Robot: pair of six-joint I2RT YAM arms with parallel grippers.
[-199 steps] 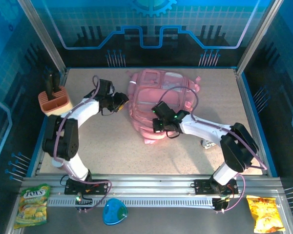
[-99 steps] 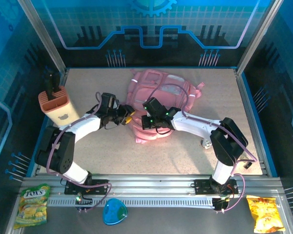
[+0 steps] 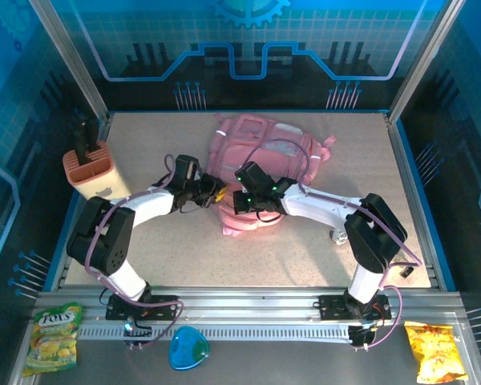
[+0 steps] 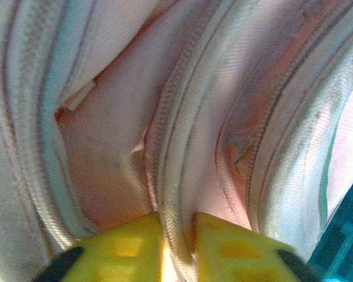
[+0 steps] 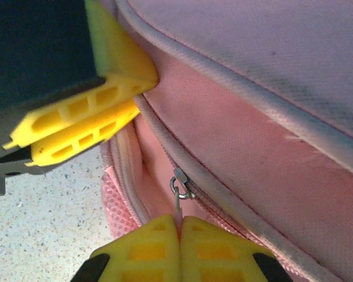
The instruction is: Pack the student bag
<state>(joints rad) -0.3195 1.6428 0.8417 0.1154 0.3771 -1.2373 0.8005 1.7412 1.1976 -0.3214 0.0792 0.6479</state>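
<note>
Jaws of both arms are clamped on the near-left edge of the student bag (image 3: 276,148).
Seen from its own wrist, the left jaws are nearly closed, with the yellow fingers (image 4: 123,247) pressed to either side of a raised zip seam (image 4: 173,176) in the pink fabric. The right jaws are shut tight on the small metal zip pull (image 5: 177,191), fingers (image 5: 147,247) touching each other below it. In the right wrist view the left fingers (image 5: 82,126) sit just up-left of that pull and seem to pinch the bag's edge along the same zip, though the fold hides how much cloth they hold. The bag lies mid-bench (image 3: 305,257), toward the far side. A peach holder (image 3: 88,168) stands at the bench's left edge, well apart.
</note>
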